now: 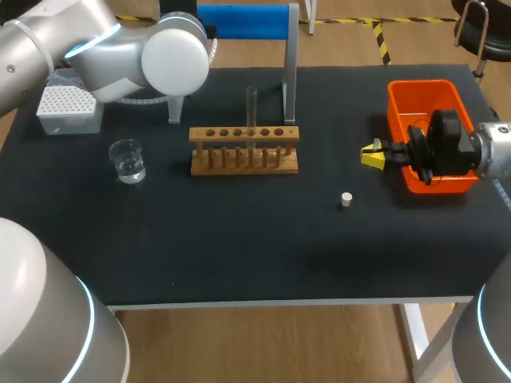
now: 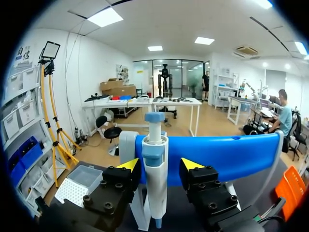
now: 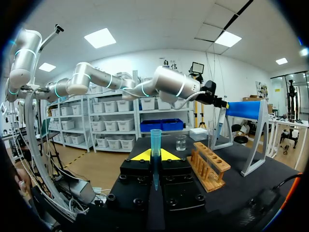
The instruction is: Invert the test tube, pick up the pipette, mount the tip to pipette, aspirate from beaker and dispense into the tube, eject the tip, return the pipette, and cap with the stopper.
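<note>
Stopper: small white plug [image 1: 346, 199], lying alone on the table at 4 o'clock from the rack.
Right gripper [image 1: 371, 153]: at the 9 o'clock side of the bin, tips pointing to 9 o'clock. The fingers are together, clamped on a blue pipette tip [image 3: 155, 145] that stands upright between them.
Bin: orange [image 1: 415, 92], at 3 o'clock from the rack, partly under the right wrist.
Beaker: clear glass [image 1: 128, 159], at 9 o'clock from the rack, well apart from it.
Rack: wooden, 6 holes [image 1: 244, 152], mid-table.
Test tube [image 1: 251, 108]: upright in the 4th hole from the rack's left end.
Tip box [image 1: 68, 108]: at 11 o'clock from the beaker.
Pipette [image 2: 155, 179]: hanging upright on the blue-topped stand [image 2: 231, 154], at 12 o'clock from the rack.
Left gripper [image 2: 160, 164]: at the pipette, fingers apart, 1 on each side of its body, with a gap visible on both sides. It is not clamped.
</note>
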Controlling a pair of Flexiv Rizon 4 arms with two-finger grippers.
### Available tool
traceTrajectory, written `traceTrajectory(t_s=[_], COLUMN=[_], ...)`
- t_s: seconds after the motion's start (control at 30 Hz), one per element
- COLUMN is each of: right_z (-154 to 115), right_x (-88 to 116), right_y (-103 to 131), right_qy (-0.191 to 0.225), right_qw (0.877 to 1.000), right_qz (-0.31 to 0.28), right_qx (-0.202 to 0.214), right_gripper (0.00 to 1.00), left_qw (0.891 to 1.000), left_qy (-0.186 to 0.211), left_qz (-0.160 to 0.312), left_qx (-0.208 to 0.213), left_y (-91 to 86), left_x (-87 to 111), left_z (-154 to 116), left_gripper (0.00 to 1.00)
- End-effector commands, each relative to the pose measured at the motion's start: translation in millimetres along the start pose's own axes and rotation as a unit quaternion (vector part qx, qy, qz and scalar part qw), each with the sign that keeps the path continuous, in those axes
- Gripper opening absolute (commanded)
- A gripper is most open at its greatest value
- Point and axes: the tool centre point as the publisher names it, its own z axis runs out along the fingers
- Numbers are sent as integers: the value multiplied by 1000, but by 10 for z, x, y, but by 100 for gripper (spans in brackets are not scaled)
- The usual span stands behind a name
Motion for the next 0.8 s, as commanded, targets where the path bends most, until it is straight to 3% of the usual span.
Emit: traceTrajectory(t_s=[0.03, 0.33, 0.6, 0.7, 0.77, 0.8], right_z=[2, 2, 2, 2, 2, 2], right_x=[2, 2, 2, 2, 2, 2], right_y=[-2, -2, -2, -2, -2, -2], right_qy=[0, 0, 0, 0, 0, 0], right_qw=[1000, 1000, 1000, 1000, 1000, 1000], right_qz=[0, 0, 0, 0, 0, 0], right_qx=[0, 0, 0, 0, 0, 0], right_gripper=[0, 0, 0, 0, 0, 0], left_qw=[1000, 1000, 1000, 1000, 1000, 1000], left_qy=[3, 4, 2, 2, 2, 3], left_qz=[0, -1, -3, -4, -4, -4], left_qx=[-2, -2, -3, -5, -6, -6], left_y=[-7, -1, 15, 24, 30, 34], left_x=[1, -1, -16, -20, -19, -19], left_z=[31, 48, 47, 49, 50, 51], left_gripper=[50, 49, 28, 31, 44, 44])
